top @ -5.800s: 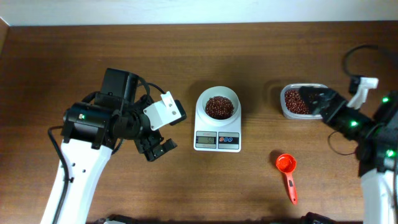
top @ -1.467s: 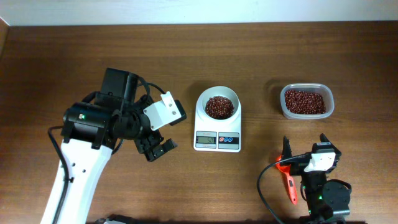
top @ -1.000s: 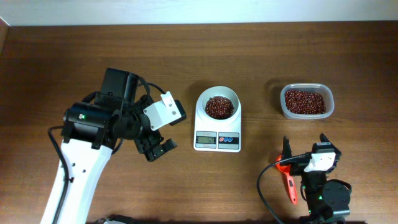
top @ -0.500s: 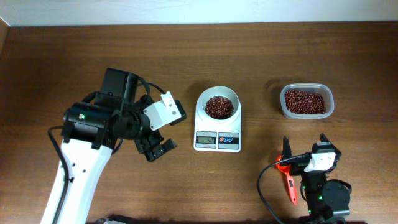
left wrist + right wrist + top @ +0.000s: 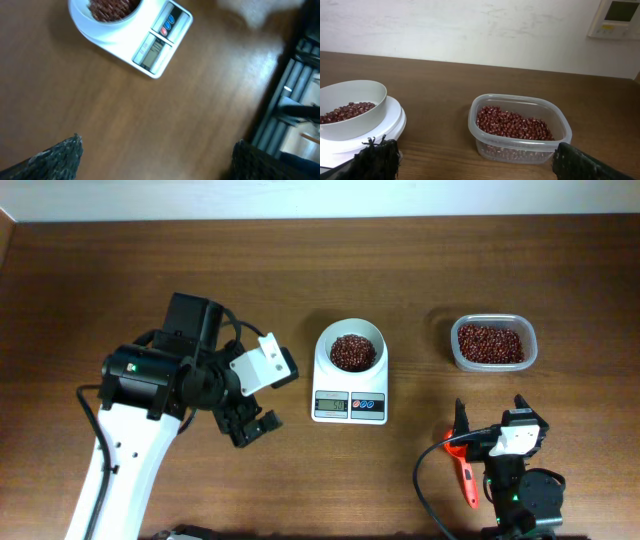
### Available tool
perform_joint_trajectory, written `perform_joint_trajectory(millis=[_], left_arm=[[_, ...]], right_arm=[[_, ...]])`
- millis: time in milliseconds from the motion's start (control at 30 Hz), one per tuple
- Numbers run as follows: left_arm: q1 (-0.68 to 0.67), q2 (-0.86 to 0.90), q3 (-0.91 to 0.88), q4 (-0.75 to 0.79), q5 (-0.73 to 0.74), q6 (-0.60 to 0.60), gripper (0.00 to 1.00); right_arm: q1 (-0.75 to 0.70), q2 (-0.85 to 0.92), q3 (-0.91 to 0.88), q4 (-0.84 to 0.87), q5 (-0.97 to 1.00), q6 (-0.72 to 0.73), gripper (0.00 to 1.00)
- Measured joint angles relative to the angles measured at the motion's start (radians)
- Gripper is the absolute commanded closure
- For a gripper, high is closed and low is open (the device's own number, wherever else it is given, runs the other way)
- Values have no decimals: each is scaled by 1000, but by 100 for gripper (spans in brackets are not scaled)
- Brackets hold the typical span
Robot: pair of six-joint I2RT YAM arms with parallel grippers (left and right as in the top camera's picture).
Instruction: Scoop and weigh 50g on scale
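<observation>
The white scale [image 5: 349, 408] stands mid-table, and the round bowl [image 5: 322, 346] on it holds red beans. A clear tub [image 5: 531, 346] of beans sits to its right. A red scoop [image 5: 467, 478] lies on the table at the front right, its cup beside my right gripper's left finger. My right gripper [image 5: 489, 406] is open and empty, level with the table, facing the tub [image 5: 520, 147] and the bowl [image 5: 350, 125]. My left gripper [image 5: 254, 429] is open and empty over bare wood, left of the scale [image 5: 150, 47].
The brown wooden table [image 5: 300, 260] runs back to a white wall [image 5: 470, 25]. In the left wrist view the table's edge and dark metal frame parts [image 5: 290, 100] show at the right.
My left gripper has shifted slightly toward the table's front, and its wrist view is blurred. The right gripper has come down from over the tub to beside the scoop, which has not moved.
</observation>
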Motion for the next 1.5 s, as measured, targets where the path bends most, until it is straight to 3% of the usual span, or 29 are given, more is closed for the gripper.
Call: perform_joint_trajectory(millis=[267,467,667,1000,1167,1267,1500], left_arm=[[0,-4,-1,-173,0,0,1],[0,-132,-62,-172,0,0,1],[18,-343,-189,-45,0,0,1],[195,-689,-426,257,34,0,1],[211,-848,-623,478,78,-15,1],[211,-929,-752,705,79,-126,1],[211,-1084,-930,924,-79,-530,1]], right_arm=[[0,0,0,0,0,0,1],[0,-1,0,0,0,0,1],[0,-1,0,0,0,0,1],[0,-1,0,0,-3,0,1],[0,-1,-1,1,-3,0,1],[0,-1,-2,2,-3,-1,1],[0,-1,-2,2,-3,0,1]])
